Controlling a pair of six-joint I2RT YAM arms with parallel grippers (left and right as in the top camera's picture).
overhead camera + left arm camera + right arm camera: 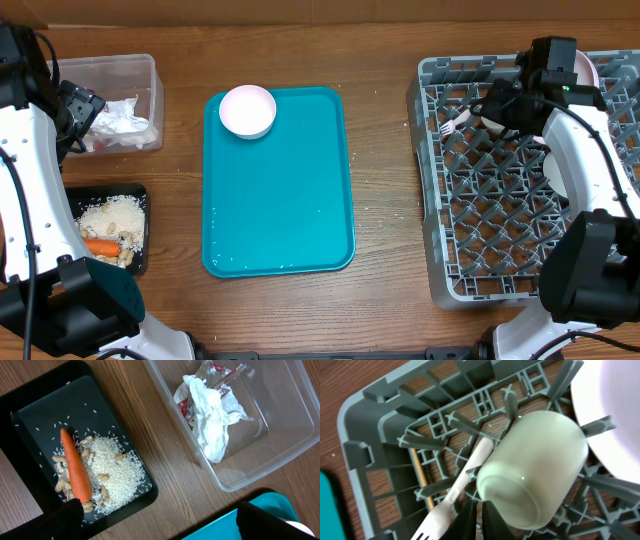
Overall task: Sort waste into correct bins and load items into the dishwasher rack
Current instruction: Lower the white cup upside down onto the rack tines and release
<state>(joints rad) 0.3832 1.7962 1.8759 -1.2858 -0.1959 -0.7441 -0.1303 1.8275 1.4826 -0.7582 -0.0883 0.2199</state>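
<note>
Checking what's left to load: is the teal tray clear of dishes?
No, a small white bowl sits in the far left corner of the teal tray.

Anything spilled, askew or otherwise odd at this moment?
Pale crumbs lie scattered in the black tray. In the rack, the cup lies tipped on its side, with the fork slanted beside it.
</note>
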